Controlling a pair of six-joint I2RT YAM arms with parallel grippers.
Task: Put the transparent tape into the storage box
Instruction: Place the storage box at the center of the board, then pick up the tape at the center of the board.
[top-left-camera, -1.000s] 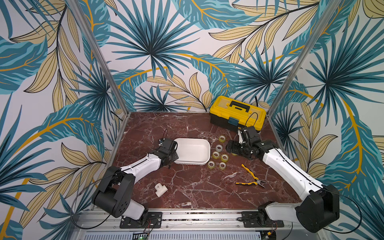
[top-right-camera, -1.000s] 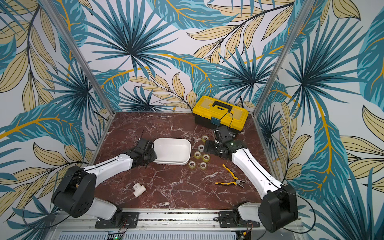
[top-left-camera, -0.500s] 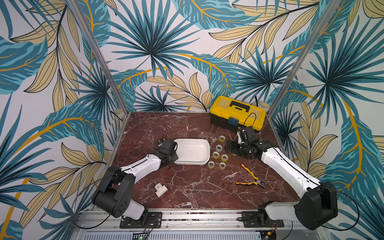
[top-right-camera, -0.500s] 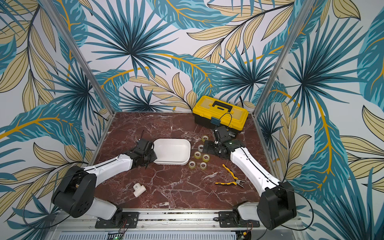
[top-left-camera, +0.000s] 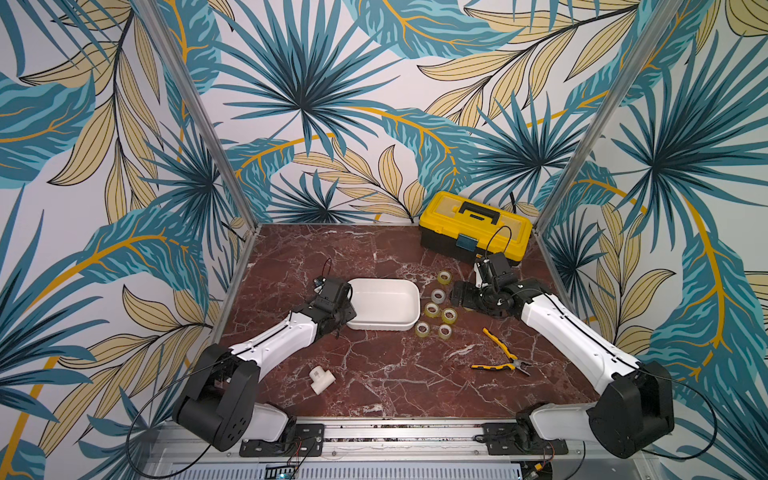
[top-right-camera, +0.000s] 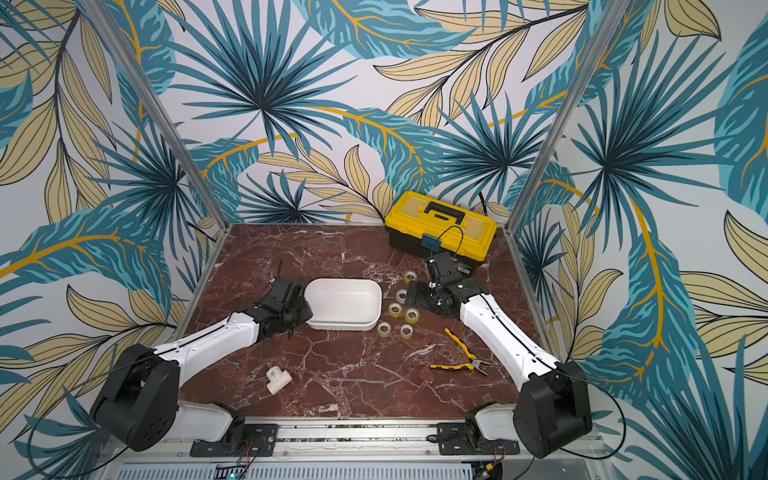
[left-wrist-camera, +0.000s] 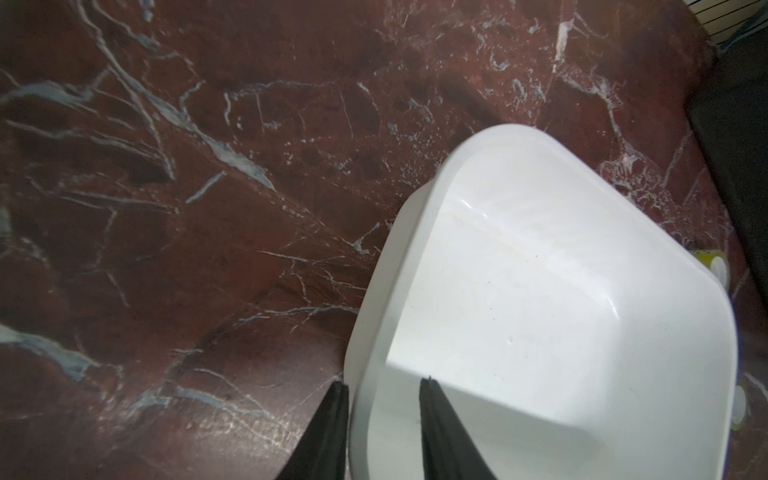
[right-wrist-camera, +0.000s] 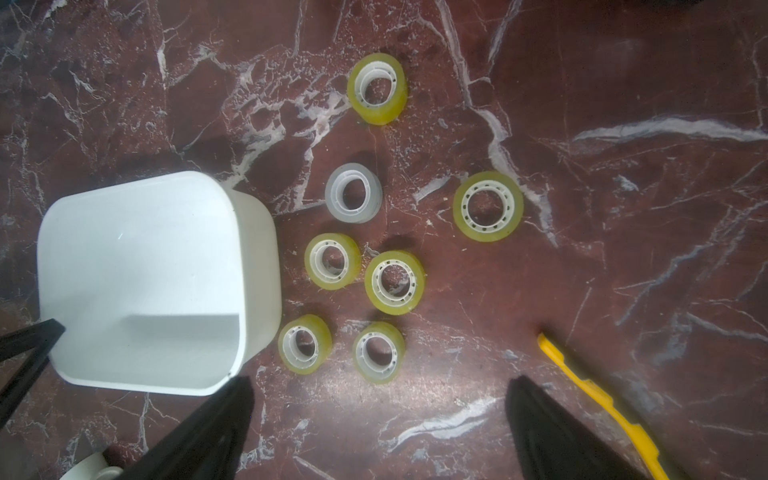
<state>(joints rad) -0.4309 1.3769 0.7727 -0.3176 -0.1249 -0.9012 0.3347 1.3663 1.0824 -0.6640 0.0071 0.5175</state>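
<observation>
The storage box (top-left-camera: 384, 305) (top-right-camera: 345, 305) is a white shallow tub mid-table with nothing in it. My left gripper (top-left-camera: 351, 306) (left-wrist-camera: 384, 382) straddles its left rim. The outer finger (left-wrist-camera: 332, 415) lies against the wall, and the inner one stands off it, so the gripper is open. Several rolls of transparent tape (top-left-camera: 440, 309) (top-right-camera: 401, 311) lie flat just right of the box (right-wrist-camera: 145, 270); all but one grey roll (right-wrist-camera: 353, 198) are yellowish. My right gripper (top-left-camera: 459, 297) (right-wrist-camera: 379, 380) hovers open and wide beside them, holding nothing.
A yellow-and-black toolbox (top-left-camera: 473, 226) stands at the back right, close behind the right arm. Yellow-handled pliers (top-left-camera: 500, 353) (right-wrist-camera: 590, 395) lie right of the rolls. A white T-shaped pipe fitting (top-left-camera: 322, 379) sits near the front left.
My left gripper's jaws have parted on the box's rim, where they were shut before. The right gripper has edged a little leftward toward the rolls. The box has not moved.
</observation>
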